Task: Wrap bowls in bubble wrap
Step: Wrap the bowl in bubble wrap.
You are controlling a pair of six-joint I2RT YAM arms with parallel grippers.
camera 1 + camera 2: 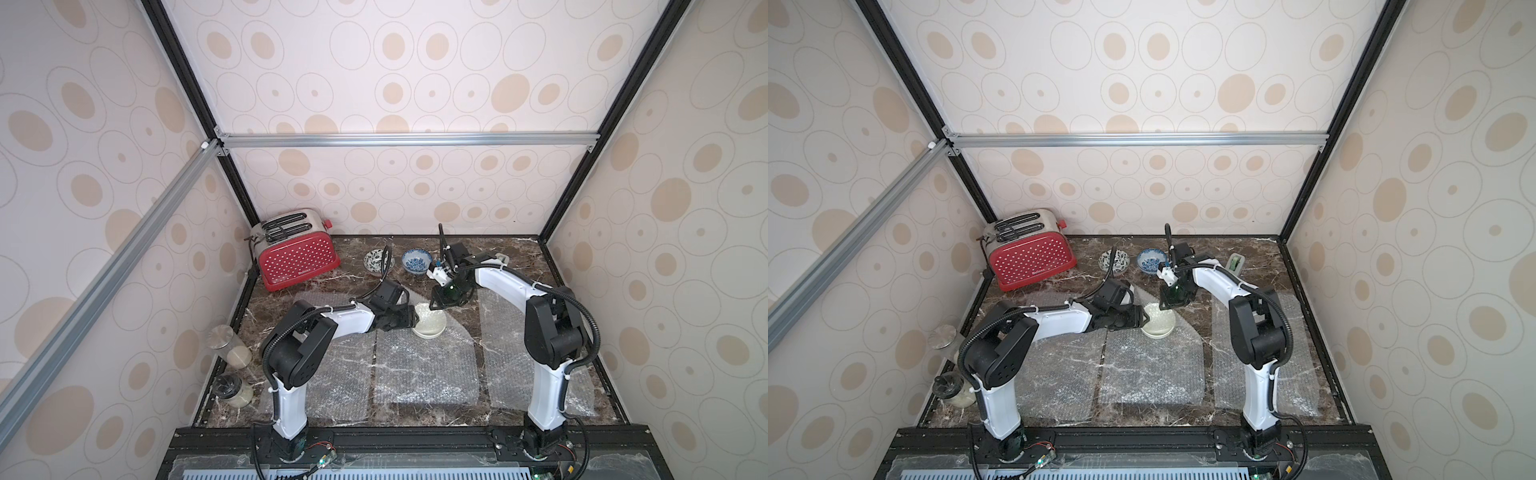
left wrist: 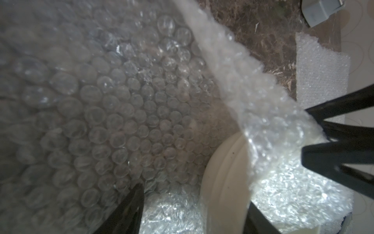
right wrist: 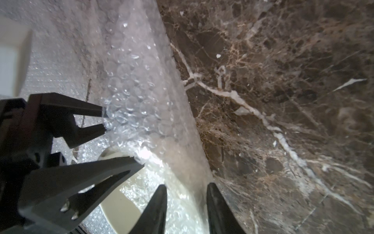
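The plain cream bowl (image 1: 432, 328) (image 2: 222, 182) (image 3: 119, 210) sits on the far end of the middle bubble wrap sheet (image 1: 419, 370). One flap of that wrap (image 2: 121, 101) (image 3: 137, 101) is drawn up over the bowl. My left gripper (image 1: 417, 318) (image 2: 194, 195) straddles the bowl's left rim, open wide around rim and wrap together. My right gripper (image 1: 434, 305) (image 3: 186, 185) hangs at the bowl's far edge, open, with the wrap's folded edge loose between its fingers. The black-leaf bowl (image 1: 378, 261) and the blue-patterned bowl (image 1: 416, 261) stand bare at the back.
Two more bubble wrap sheets lie flat, one on the left (image 1: 332, 390) and one on the right (image 1: 498, 332). A red toaster (image 1: 297, 253) stands back left. Two jars (image 1: 230, 347) (image 1: 232, 390) line the left wall. A tape dispenser (image 1: 1235, 262) sits back right.
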